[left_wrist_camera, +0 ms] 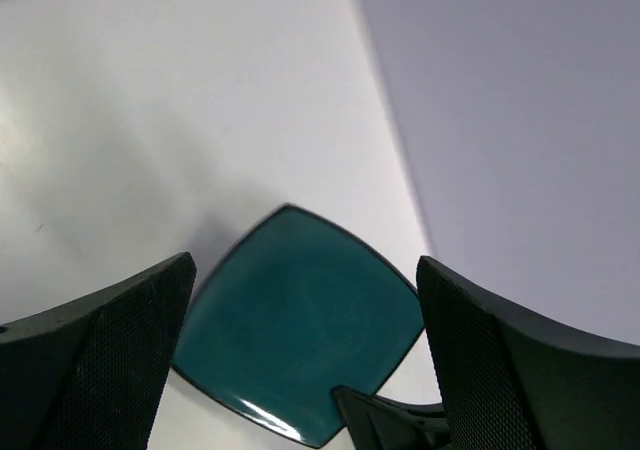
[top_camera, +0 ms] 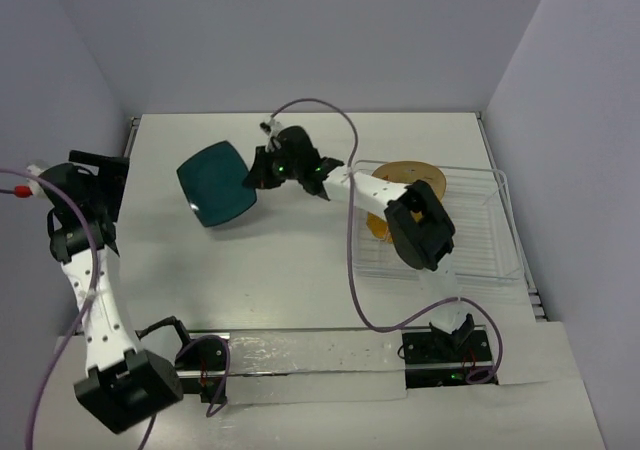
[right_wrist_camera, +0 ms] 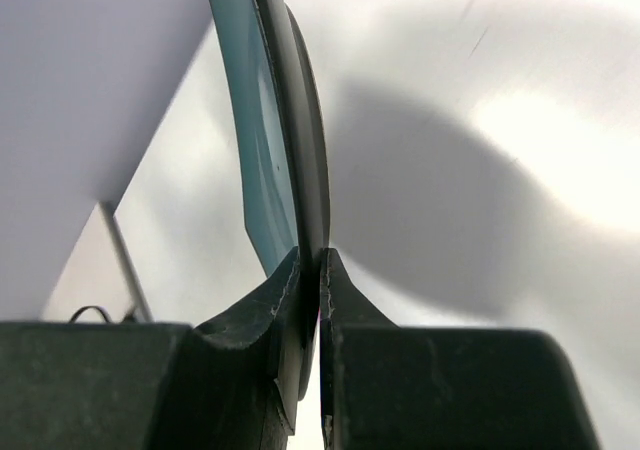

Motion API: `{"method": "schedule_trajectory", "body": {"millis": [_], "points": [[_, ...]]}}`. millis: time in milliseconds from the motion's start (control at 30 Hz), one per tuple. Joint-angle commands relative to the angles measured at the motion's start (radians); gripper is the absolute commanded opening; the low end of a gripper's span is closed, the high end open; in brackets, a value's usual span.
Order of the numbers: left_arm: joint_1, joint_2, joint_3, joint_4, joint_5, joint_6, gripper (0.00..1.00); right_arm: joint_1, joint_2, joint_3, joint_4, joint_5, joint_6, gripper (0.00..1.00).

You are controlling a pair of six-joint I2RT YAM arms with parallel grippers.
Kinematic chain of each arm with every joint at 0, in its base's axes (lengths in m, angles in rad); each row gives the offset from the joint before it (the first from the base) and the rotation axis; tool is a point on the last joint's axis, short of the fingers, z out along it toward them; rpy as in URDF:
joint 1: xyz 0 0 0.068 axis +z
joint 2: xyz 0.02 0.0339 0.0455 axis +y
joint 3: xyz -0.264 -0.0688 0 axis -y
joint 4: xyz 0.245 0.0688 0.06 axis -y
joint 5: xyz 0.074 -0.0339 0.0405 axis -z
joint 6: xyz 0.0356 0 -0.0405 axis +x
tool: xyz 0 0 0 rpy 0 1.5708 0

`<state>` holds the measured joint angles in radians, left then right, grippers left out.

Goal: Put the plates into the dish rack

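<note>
My right gripper [top_camera: 256,173] is shut on the right rim of the dark teal rounded-square plate [top_camera: 215,182] and holds it tilted above the table, left of the dish rack. The wrist view shows the plate [right_wrist_camera: 262,140] edge-on between the fingertips [right_wrist_camera: 290,285]. The left wrist view shows the same plate [left_wrist_camera: 300,320] with the right gripper's finger on its lower rim. A yellow-orange plate [top_camera: 408,180] stands in the clear wire dish rack [top_camera: 490,240] at the right. My left gripper [left_wrist_camera: 305,365] is open and empty at the far left. The cream floral plate is out of view.
Grey walls close in the table at the back, left and right. The right arm [top_camera: 415,225] stretches across the rack's left part. A purple cable [top_camera: 352,260] loops over the table between the rack and the arm bases.
</note>
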<state>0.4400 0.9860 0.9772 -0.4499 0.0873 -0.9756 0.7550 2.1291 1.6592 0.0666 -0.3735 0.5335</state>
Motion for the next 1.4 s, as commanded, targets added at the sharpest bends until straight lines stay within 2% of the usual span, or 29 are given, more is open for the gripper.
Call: {"method": "schedule_trajectory", "body": {"millis": [0,33,67,133,233,300,467,600,700,833,967,1167,1367], "points": [[0.0,-0.102,0.044,-0.113,-0.041,0.026,0.99,-0.085,-0.272,0.024,0.183,-0.126,-0.261,0.0],[0.0,-0.109,0.044,-0.129,-0.064,0.037,0.99,-0.117,-0.325,0.04,0.127,-0.176,-0.362,0.0],[0.0,-0.11,0.043,-0.131,-0.067,0.045,0.99,-0.121,-0.358,0.042,0.119,-0.183,-0.375,0.0],[-0.001,-0.104,0.041,-0.154,-0.081,0.059,0.99,-0.145,-0.434,0.112,-0.031,-0.211,-0.654,0.0],[0.0,-0.1,0.025,-0.158,-0.081,0.083,0.99,-0.168,-0.508,0.207,-0.357,-0.13,-0.94,0.0],[0.0,-0.099,0.018,-0.162,-0.115,0.084,0.99,-0.195,-0.562,0.251,-0.514,-0.069,-1.108,0.0],[0.0,-0.089,0.014,-0.159,-0.124,0.068,0.99,-0.27,-0.748,0.203,-0.667,0.042,-1.359,0.0],[0.0,-0.063,0.033,-0.136,-0.102,0.07,0.99,-0.336,-0.879,0.199,-0.792,0.042,-1.446,0.0],[0.0,-0.038,0.069,-0.162,-0.156,0.069,0.99,-0.364,-0.894,0.234,-1.011,0.05,-1.536,0.0],[0.0,-0.027,0.071,-0.142,-0.199,0.073,0.99,-0.381,-0.974,0.159,-1.085,0.13,-1.634,0.0],[0.0,-0.007,0.067,-0.127,-0.259,0.075,0.99,-0.393,-1.04,0.094,-1.249,0.049,-1.74,0.0],[0.0,0.031,0.107,-0.154,-0.293,0.081,0.99,-0.393,-1.071,0.034,-1.257,0.068,-1.683,0.0],[0.0,-0.018,0.062,-0.148,-0.348,0.054,0.99,-0.396,-1.094,-0.178,-1.145,0.145,-1.633,0.0]]}}
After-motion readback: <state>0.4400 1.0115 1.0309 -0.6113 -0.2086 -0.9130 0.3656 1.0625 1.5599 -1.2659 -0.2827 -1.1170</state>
